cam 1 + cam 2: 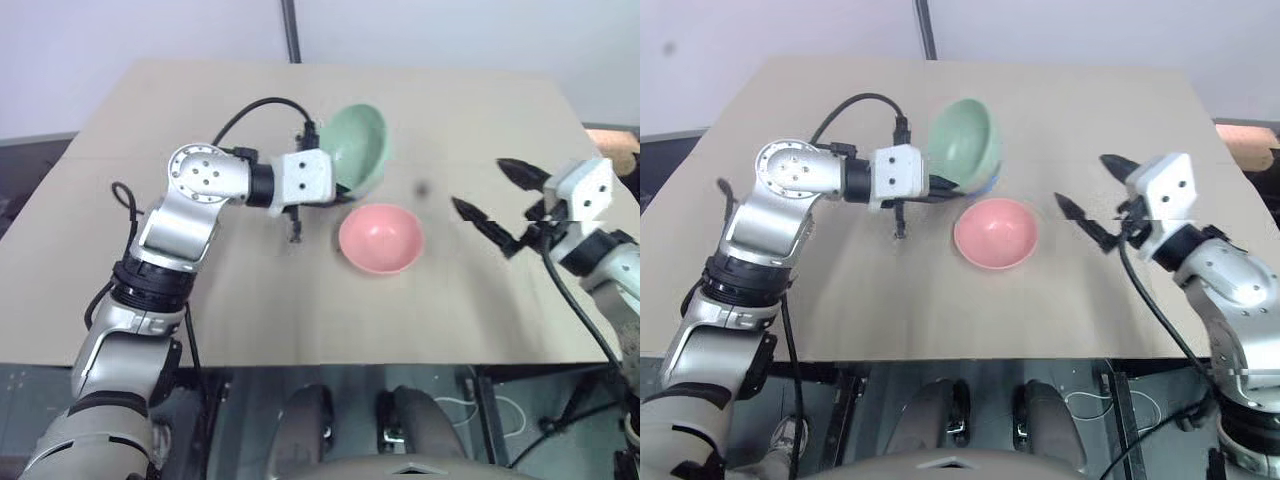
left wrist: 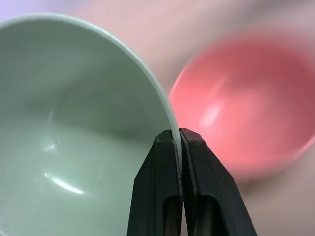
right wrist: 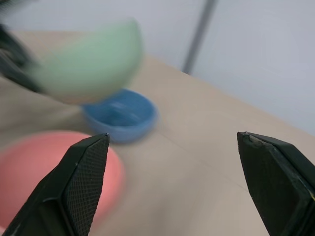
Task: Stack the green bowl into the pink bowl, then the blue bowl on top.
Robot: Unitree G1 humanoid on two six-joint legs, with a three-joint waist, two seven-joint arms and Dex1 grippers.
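Left wrist view: smooth round green bowl [image 2: 74, 147]

Mint-green bowl [image 1: 358, 148], salmon-pink bowl [image 1: 380, 238], sky-blue bowl [image 3: 120, 114], all plain; tan table [image 1: 460, 130]; black fingers [image 3: 81, 187].

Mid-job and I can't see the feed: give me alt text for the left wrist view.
The left end effector is shut on the rim of the green bowl, one finger inside the rim and one outside, with the bowl's hollow facing the camera. Past the rim, the pink bowl sits open side up on the tan table.
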